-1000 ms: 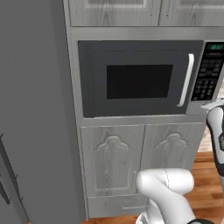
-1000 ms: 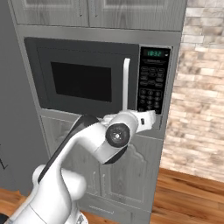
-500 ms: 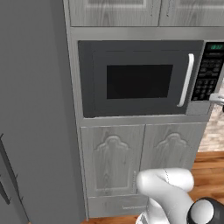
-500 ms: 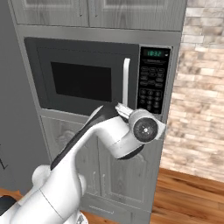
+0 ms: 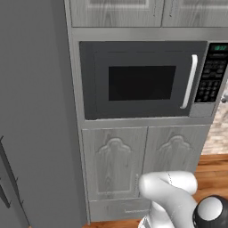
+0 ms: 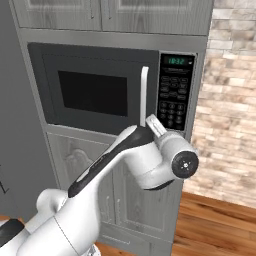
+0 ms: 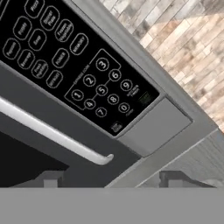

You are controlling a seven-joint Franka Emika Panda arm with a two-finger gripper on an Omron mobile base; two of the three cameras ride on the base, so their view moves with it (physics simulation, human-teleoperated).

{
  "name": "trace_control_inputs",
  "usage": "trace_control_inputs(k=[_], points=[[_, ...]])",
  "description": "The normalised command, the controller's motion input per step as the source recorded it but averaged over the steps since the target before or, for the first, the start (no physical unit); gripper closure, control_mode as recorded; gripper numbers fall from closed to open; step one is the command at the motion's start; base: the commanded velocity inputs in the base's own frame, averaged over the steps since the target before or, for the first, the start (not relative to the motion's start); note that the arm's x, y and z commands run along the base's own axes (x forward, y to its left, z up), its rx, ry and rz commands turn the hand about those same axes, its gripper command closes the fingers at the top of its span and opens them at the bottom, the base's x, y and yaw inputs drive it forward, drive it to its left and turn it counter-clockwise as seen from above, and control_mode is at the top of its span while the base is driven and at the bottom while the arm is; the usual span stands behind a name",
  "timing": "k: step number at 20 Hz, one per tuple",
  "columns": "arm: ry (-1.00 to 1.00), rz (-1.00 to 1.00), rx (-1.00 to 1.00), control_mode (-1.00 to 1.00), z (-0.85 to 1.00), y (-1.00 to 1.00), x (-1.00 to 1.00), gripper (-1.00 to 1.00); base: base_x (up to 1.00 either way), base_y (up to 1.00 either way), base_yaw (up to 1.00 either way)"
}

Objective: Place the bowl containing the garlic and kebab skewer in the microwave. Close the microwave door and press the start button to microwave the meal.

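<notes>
1. One microwave [image 5: 142, 80].
2. One microwave door [image 5: 138, 82], shut, with one black window.
3. One long white handle [image 5: 189, 81] on that door, beside the window.
4. One keypad [image 6: 174, 95] beside the handle, with one green display above its buttons.
5. Two pale grey cabinet doors [image 5: 113, 162] below the microwave.
6. Two more cabinet doors [image 5: 111, 11] above the microwave.
7. One brick wall [image 6: 230, 100] beside the microwave.

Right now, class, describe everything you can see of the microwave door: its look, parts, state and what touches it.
The microwave door is a dark grey panel with a black rectangular window and a long white bar handle standing vertically along its right edge, beside the keypad. It looks like matt metal with dark glass. It is shut, flush with the front of the microwave, which sits in pale grey cabinets. Nothing touches it in these views.
</notes>
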Motion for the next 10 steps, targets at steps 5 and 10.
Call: trace_control_inputs(k=[5,10], points=[[-0.05,-0.14,0.18,-1.0,-0.05,0.01,0.01,1.0,0.0,0.0,0.0],[-0.08,-0.08,0.13,-1.0,0.0,-0.02,0.23,1.0,0.0,0.0,0.0]])
